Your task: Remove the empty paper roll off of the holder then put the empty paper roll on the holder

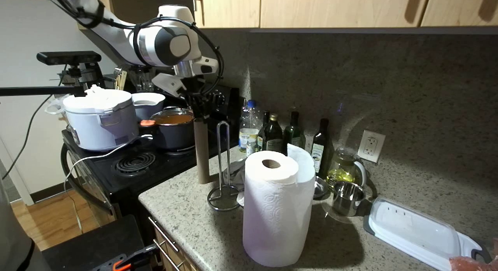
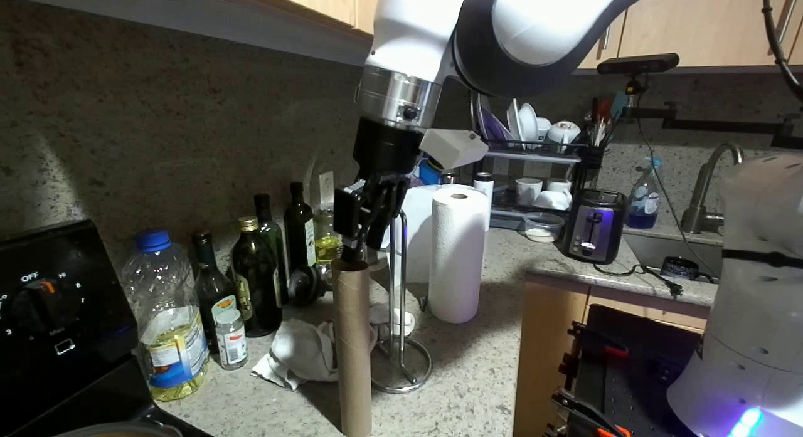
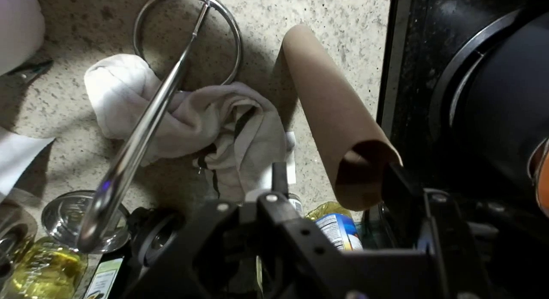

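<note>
The empty paper roll [image 1: 201,152] is a slim brown tube standing upright on the counter, beside the holder and off it. It also shows in an exterior view [image 2: 354,349] and in the wrist view [image 3: 332,101]. The holder [image 1: 220,158], a shiny metal loop post on a ring base, stands bare; it also shows in an exterior view [image 2: 403,280] and the wrist view [image 3: 141,136]. My gripper [image 3: 339,181] is open at the roll's top end. One finger overlaps the roll's opening; I cannot tell whether it dips inside. The other finger is apart from the roll.
A fat white paper towel roll [image 1: 272,212] stands near the holder. A crumpled cloth [image 3: 201,119] lies by the holder's base. Several bottles [image 2: 254,274] line the wall. The black stove [image 1: 155,175] with pots borders the counter near the roll.
</note>
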`<action>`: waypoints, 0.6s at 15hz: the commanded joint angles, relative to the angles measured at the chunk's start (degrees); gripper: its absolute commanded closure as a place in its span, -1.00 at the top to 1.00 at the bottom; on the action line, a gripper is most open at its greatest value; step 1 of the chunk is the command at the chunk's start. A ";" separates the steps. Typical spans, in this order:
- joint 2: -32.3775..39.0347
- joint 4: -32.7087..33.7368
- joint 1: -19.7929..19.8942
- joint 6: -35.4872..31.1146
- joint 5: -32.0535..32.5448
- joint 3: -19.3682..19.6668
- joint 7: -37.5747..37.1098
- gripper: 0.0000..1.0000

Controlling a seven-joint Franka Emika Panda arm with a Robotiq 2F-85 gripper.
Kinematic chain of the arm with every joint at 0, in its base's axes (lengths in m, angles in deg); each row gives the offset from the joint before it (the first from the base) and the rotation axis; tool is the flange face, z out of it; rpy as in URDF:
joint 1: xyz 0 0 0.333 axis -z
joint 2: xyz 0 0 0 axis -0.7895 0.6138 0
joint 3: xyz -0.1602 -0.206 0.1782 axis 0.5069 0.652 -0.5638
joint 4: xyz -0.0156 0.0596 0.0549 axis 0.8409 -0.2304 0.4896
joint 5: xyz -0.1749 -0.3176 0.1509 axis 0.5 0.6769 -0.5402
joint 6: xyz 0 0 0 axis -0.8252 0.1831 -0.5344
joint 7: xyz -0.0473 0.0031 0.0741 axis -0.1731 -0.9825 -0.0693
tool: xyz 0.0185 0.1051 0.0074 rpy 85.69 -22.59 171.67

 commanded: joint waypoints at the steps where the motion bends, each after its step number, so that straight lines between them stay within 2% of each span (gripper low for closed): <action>1: 1.63 2.05 0.09 0.61 -0.89 0.37 0.92 0.26; 2: 1.89 2.23 0.07 0.63 -0.93 0.40 0.99 0.26; 3: 2.18 2.45 0.04 0.71 -1.01 0.44 1.07 0.16; 4: 2.44 2.65 0.03 0.75 -1.01 0.48 1.15 -0.22; 6: 2.73 2.72 -0.03 0.74 -1.01 0.50 1.07 -0.36; 9: 2.96 2.73 -0.06 0.82 -1.04 0.55 1.00 -0.83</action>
